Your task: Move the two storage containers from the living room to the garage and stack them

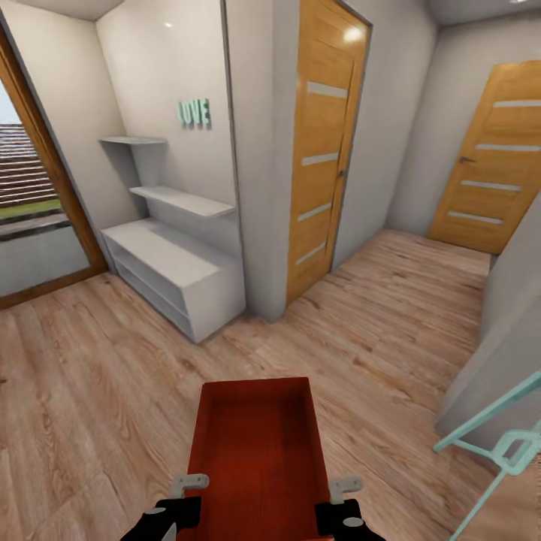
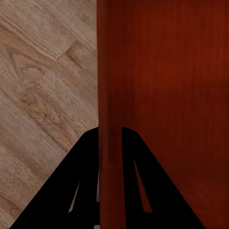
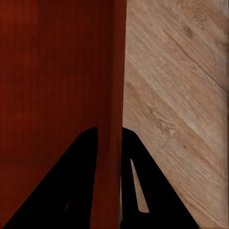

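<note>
At the far left a wood-framed glass door (image 1: 37, 188) is showing daylight; beside it a white shelf unit (image 1: 176, 274) is standing in an alcove under a "LOVE" sign (image 1: 194, 113); further right two wooden doors, one near (image 1: 324, 150) and one far (image 1: 492, 161), are lining a hallway over the plank floor (image 1: 391, 315); a teal frame (image 1: 500, 443) is poking in at the right edge.

The storage container (image 1: 258, 451) is being carried low in front of the robot, clear of the floor, open side up. The left gripper (image 1: 180, 500) is clamping its fingers (image 2: 83, 181) over the container's left wall, one finger inside and one outside; the right gripper (image 1: 340, 503) is pinching the right wall likewise, its fingers (image 3: 136, 181) straddling the thin edge.

The step in hand looks like transport toward the garage; doing it well probably means keeping both arms level and evenly spaced so the thin walls are not twisting or slipping, steering wide of the shelf corner and teal frame, and turning slowly through doorways.
</note>
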